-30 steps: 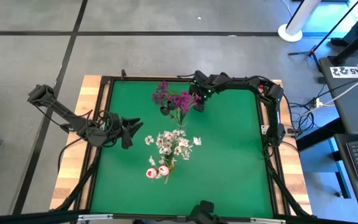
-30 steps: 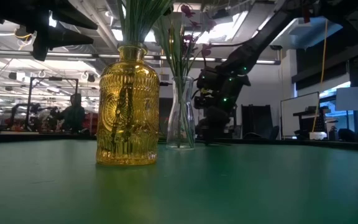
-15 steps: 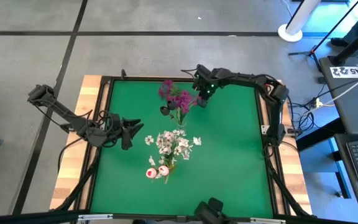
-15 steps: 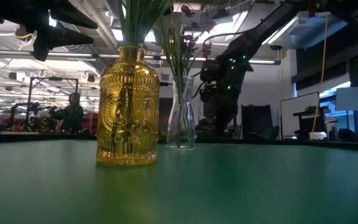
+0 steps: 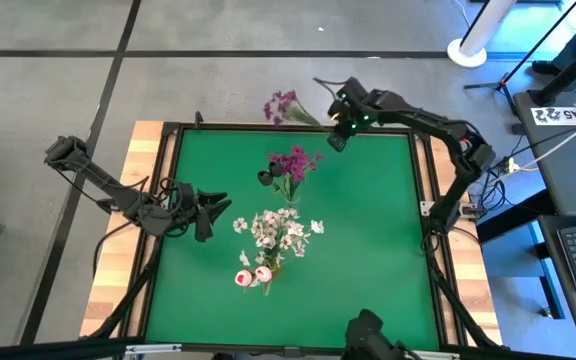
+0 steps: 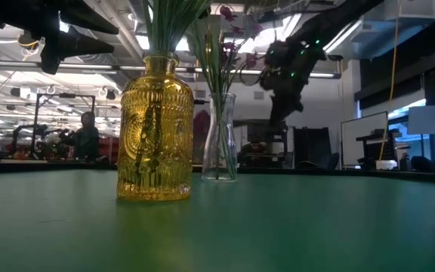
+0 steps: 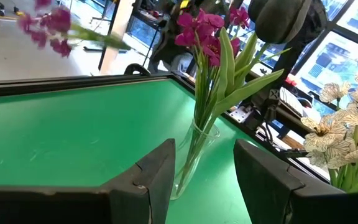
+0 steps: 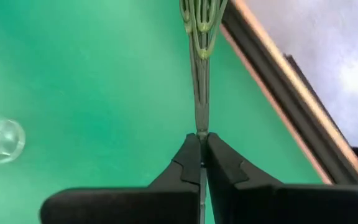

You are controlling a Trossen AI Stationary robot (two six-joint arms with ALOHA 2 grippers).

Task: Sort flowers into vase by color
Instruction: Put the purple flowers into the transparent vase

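right claw (image 5: 334,118): clamped on purple stem (image 8: 199,93), raised over far table edge | bloom (image 5: 282,103) out beyond its fingertips, past table | clear vase (image 5: 288,190) nearer, below | left claw (image 5: 218,205): agape, beside white spray (image 5: 278,230)

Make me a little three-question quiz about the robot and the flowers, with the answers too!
1. True or false: the right hand is shut on a purple flower.
2. Which vase holds the white flowers: A) yellow vase, B) clear vase?
3. Fill in: the left hand waits open over the green ____.

Key: 1 true; 2 A; 3 table.
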